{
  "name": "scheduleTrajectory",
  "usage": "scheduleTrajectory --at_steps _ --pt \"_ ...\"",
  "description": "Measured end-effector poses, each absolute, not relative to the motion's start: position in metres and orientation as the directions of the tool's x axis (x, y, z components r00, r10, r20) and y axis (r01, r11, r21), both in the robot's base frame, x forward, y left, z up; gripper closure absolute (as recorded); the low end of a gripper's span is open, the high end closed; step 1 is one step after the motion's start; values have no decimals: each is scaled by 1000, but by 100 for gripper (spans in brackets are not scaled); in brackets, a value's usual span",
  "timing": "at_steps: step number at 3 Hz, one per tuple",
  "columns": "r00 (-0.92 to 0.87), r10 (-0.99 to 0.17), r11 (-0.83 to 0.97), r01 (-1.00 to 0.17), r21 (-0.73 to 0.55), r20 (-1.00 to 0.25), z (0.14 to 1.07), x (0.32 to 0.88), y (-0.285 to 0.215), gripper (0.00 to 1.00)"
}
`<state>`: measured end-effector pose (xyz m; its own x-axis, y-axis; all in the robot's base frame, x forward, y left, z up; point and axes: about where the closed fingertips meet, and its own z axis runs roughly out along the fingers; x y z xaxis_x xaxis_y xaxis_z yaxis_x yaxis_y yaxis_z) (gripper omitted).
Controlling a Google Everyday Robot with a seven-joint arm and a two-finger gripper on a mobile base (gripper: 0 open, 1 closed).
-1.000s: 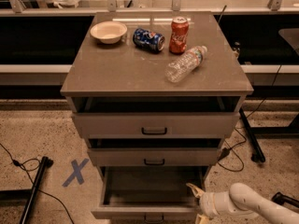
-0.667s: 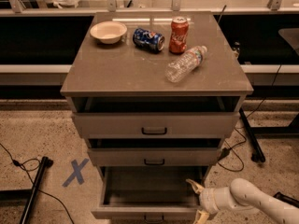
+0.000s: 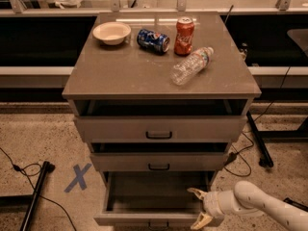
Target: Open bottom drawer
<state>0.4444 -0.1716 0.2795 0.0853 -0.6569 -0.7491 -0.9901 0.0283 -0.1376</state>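
The bottom drawer is the lowest of three grey drawers and stands pulled well out, showing a plain grey interior; its front panel is at the lower edge of the view. My gripper comes in from the lower right on a white arm. Its cream fingertips are spread apart at the drawer's right front corner, holding nothing.
The top drawer and middle drawer are each open a little. On the cabinet top are a bowl, a blue can on its side, an upright red can and a lying plastic bottle. A blue X and cables mark the floor.
The arm and gripper have shifted slightly left and up along the drawer's right front corner. The bottom drawer stays open as before.
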Motion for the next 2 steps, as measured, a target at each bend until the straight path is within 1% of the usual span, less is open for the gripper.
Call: scheduleTrajectory --at_steps 2 --pt "80 -752 49 -983 -177 -654 261 481 -171 66"
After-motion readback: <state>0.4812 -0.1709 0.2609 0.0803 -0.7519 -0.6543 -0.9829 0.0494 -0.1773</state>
